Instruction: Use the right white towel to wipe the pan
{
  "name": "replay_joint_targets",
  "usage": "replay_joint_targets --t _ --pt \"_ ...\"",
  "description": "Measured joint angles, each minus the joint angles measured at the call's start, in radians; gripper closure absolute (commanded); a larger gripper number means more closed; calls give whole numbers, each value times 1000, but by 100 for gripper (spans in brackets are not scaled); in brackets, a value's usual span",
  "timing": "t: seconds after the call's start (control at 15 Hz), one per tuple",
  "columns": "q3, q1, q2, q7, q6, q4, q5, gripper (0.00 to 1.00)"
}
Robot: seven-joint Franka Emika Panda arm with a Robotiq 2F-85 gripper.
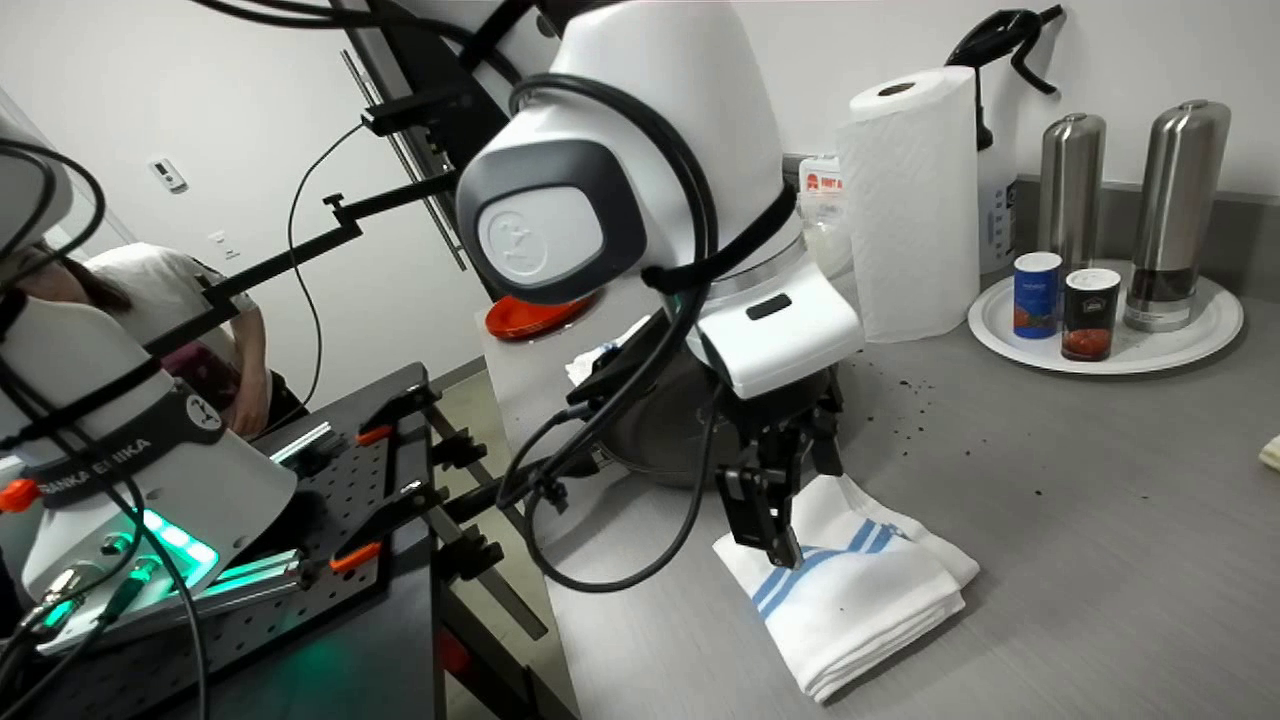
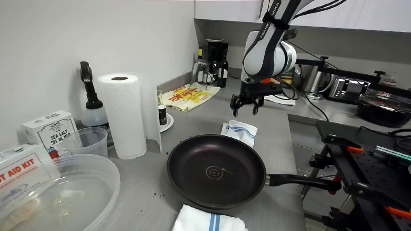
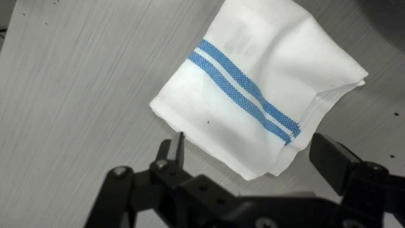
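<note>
The right white towel lies folded on the grey counter, with blue stripes; it also shows in an exterior view behind the pan and in the wrist view. The black pan sits beside it, handle toward the counter edge; the arm partly hides the pan in an exterior view. My gripper is open and empty, pointing down above the towel and apart from it in an exterior view. In the wrist view my fingers stand either side of one towel corner.
Another striped white towel lies on the pan's other side. A paper towel roll and a white plate with shakers stand by the wall. A clear tub and a red dish are also there. Dark crumbs dot the counter.
</note>
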Motion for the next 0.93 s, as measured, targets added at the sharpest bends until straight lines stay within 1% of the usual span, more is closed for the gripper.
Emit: replay_joint_targets --t 0.93 --pt "-23 58 201 10 23 108 24 0"
